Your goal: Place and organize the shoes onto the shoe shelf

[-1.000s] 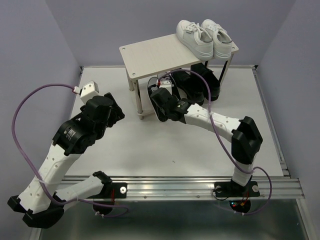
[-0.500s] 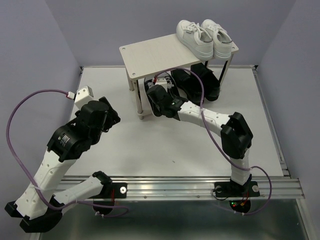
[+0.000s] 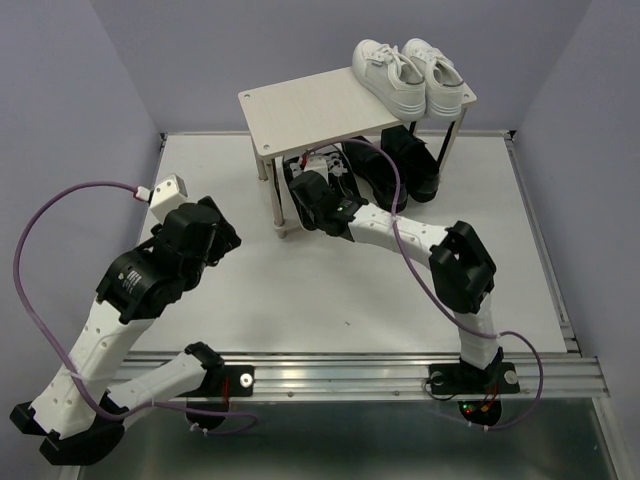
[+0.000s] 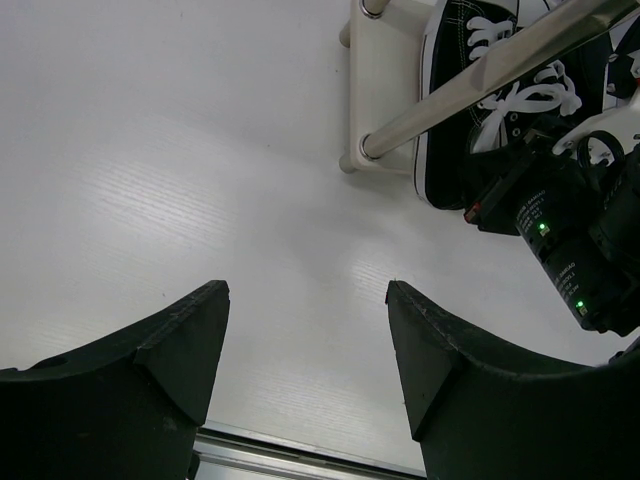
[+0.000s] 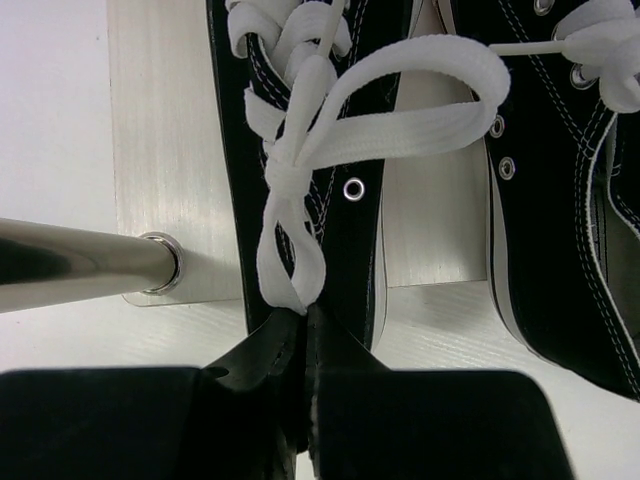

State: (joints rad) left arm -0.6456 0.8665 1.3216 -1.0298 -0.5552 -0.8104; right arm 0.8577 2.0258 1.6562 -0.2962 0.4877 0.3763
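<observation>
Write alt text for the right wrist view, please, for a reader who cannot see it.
The shut right hand sits at the near end of a black canvas sneaker, its white bow hanging down to it. The sneaker lies partly on the pale shelf board beside a second sneaker; a silver leg crosses at left.

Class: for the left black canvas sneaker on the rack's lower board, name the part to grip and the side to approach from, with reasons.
Probably the heel collar of the left canvas sneaker, one finger inside the opening, coming in low from the rack's open front. Its heel end overhangs the lower board toward that side, and the top board blocks any approach from above.
</observation>
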